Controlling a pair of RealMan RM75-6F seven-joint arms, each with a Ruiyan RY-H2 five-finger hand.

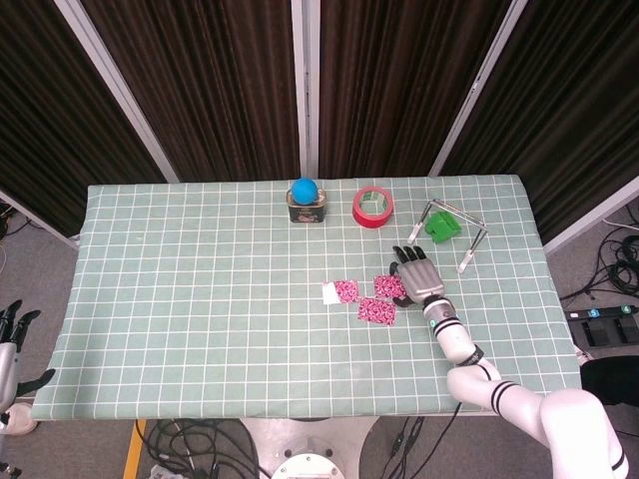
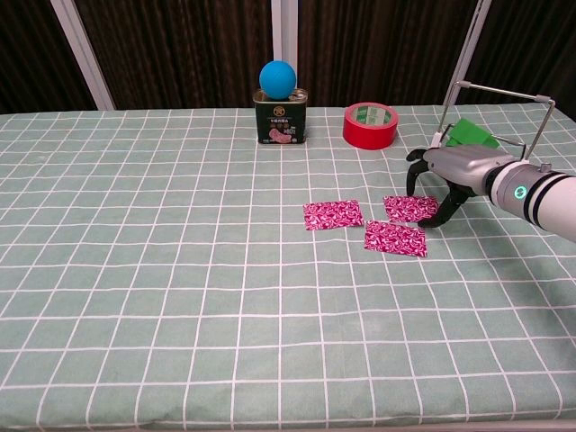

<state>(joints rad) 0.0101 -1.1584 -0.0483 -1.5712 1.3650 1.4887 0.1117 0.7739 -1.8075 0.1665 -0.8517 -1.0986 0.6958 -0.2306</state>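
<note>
- Hovering over the right pink packet point(image 2: 410, 208): right hand point(image 2: 443, 174), fingers spread and arched, holding nothing; fingertips at or near the packet's right edge, contact unclear.
- Lying flat on cloth point(image 2: 135, 270), just beside it: middle packet point(image 2: 394, 238) and left packet point(image 2: 332, 214).
- Hanging off the table's left edge: left hand point(image 1: 12, 344), fingers apart, empty.
- Standing behind: ball point(image 2: 277, 77) on can point(image 2: 280, 121), tape roll point(image 2: 370, 125), wire frame point(image 2: 499, 99).

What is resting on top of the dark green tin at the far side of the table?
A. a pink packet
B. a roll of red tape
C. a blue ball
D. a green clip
C: a blue ball sits on the tin, while the red tape lies beside it on the cloth.
</note>
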